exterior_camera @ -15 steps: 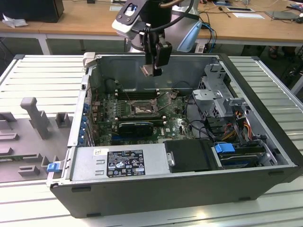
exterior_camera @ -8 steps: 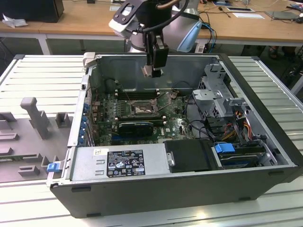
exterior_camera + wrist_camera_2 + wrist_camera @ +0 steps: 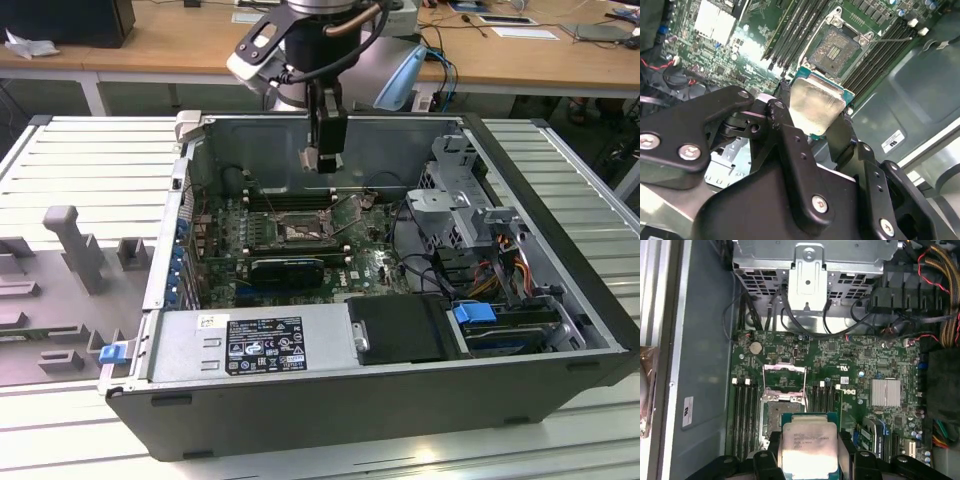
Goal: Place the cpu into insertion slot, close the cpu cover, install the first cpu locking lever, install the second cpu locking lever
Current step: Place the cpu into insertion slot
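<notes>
My gripper [image 3: 322,158] hangs inside the open computer case, above the green board, shut on the cpu [image 3: 309,157]. In both wrist views the cpu [image 3: 815,107] [image 3: 806,445] is a pale silvery square plate, clamped at two opposite edges by the black fingers [image 3: 785,117]. The insertion slot [image 3: 775,415] [image 3: 834,50] [image 3: 300,232] lies below it on the board, its dull golden centre bare. The cpu cover [image 3: 785,375], a thin silvery frame, stands swung open at one edge of the slot. A thin wire lever [image 3: 890,39] sticks out beside the slot.
Long black memory slots [image 3: 745,410] flank the slot on both sides. A metal drive cage [image 3: 810,270] with cables, a silver heatsink [image 3: 885,392] and a black card with a blue edge [image 3: 288,270] stand nearby. The power supply [image 3: 260,345] and case walls [image 3: 330,125] close in the board.
</notes>
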You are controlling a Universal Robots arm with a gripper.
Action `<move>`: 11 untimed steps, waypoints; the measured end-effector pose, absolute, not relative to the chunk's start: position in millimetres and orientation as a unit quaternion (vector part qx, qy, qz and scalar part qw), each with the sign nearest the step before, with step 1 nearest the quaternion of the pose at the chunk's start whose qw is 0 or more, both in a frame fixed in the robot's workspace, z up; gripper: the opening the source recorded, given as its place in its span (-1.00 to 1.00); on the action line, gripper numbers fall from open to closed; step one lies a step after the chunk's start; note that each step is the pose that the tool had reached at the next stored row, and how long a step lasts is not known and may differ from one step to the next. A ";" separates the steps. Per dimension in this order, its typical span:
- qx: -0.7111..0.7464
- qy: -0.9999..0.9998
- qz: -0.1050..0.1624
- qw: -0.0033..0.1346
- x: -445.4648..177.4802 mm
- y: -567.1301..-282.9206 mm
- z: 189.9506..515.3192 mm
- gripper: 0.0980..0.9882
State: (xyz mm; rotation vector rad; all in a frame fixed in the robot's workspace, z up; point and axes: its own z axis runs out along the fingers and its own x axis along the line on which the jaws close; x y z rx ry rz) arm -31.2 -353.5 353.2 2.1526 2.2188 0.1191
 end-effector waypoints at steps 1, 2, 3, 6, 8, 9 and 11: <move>0.698 0.715 0.038 0.024 -31.3 -353.5 351.0 -0.03; 0.698 0.714 0.038 0.024 -31.3 -353.5 349.9 -0.03; 0.699 0.714 0.038 0.024 -31.3 -353.5 348.8 -0.03; 0.700 0.713 0.038 0.024 -31.3 -353.5 344.6 -0.03; 0.700 0.712 0.038 0.024 -31.4 -353.5 340.4 -0.03; 0.701 0.712 0.038 0.024 -31.4 -353.5 338.8 -0.03; 0.702 0.711 0.038 0.024 -31.4 -353.4 333.9 -0.03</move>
